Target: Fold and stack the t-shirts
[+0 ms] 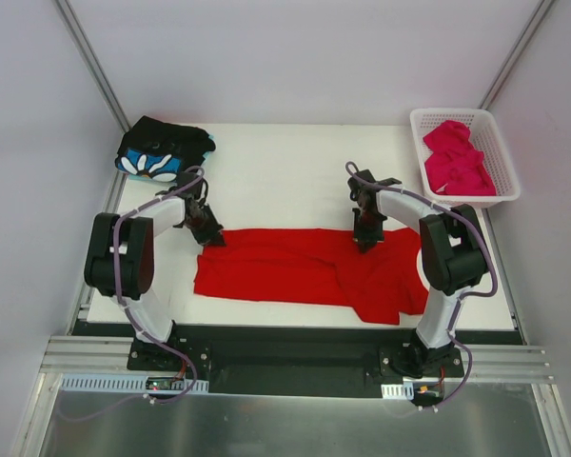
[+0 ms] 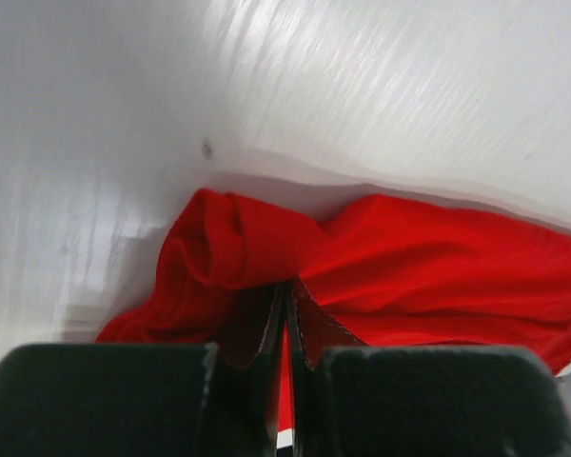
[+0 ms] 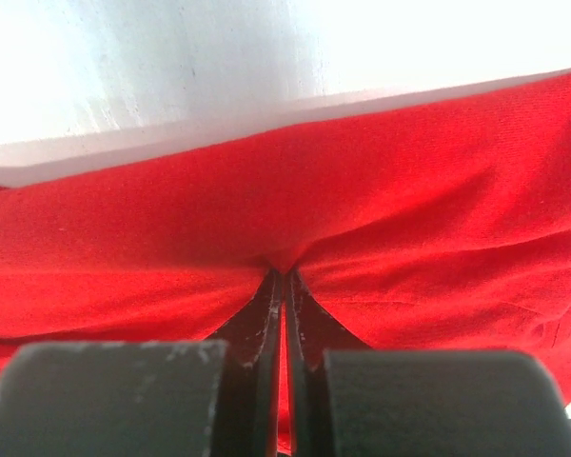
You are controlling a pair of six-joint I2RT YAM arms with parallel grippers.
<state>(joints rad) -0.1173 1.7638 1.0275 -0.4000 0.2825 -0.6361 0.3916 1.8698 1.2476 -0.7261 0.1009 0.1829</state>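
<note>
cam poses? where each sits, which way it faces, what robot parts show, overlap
Top external: above and behind the bases, looking down on the table; both arms show, left claw and right claw on the red t-shirt.
Left wrist: on left arm, facing along its shut claw at the bunched shirt edge.
Right wrist: on right arm, facing along its shut claw pinching flat cloth.
Shared: all three see the red t-shirt.
</note>
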